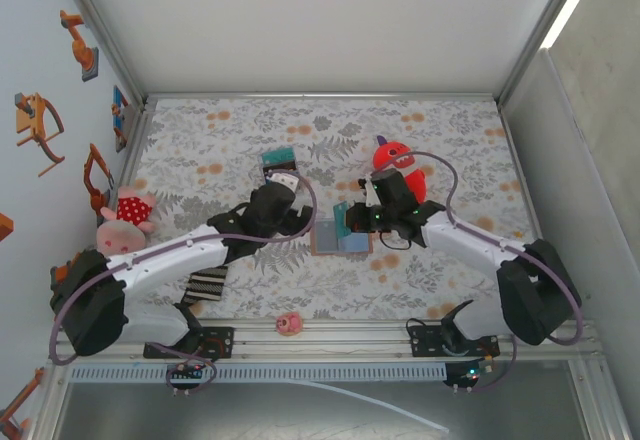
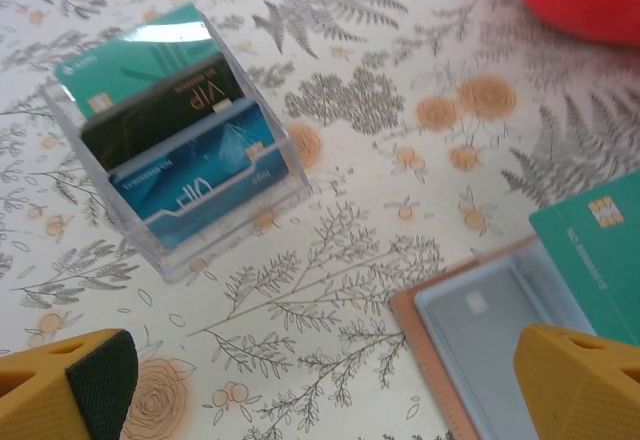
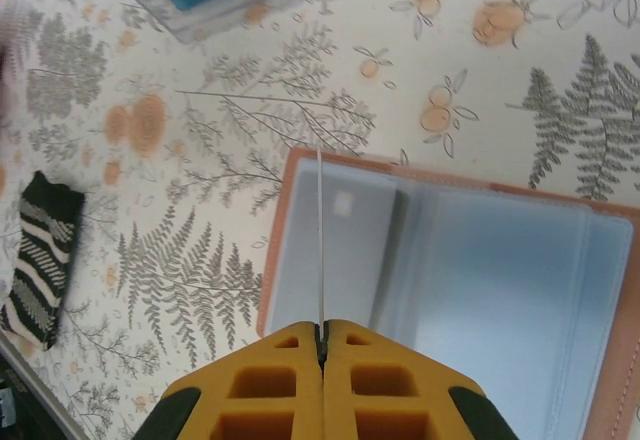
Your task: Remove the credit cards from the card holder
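The card holder point(image 3: 470, 290) lies open on the table, tan rim and pale blue inner faces up, also in the top view point(image 1: 345, 243) and the left wrist view point(image 2: 480, 330). A grey card point(image 3: 350, 230) sits in its left pocket. My right gripper point(image 3: 322, 335) is shut on a teal credit card, seen edge-on point(image 3: 320, 240) and standing upright over the holder point(image 1: 340, 218) point(image 2: 595, 250). My left gripper point(image 2: 330, 400) hangs open just left of the holder point(image 1: 298, 222), nothing between its fingers point(image 2: 70, 380).
A clear plastic box point(image 2: 180, 180) point(image 1: 277, 163) holding teal, black and blue cards stands behind the left gripper. A striped block point(image 1: 205, 285) point(image 3: 40, 260) lies near the left arm. A red plush point(image 1: 398, 165), a pig plush point(image 1: 125, 222) and a small pink toy point(image 1: 289, 323) stand around.
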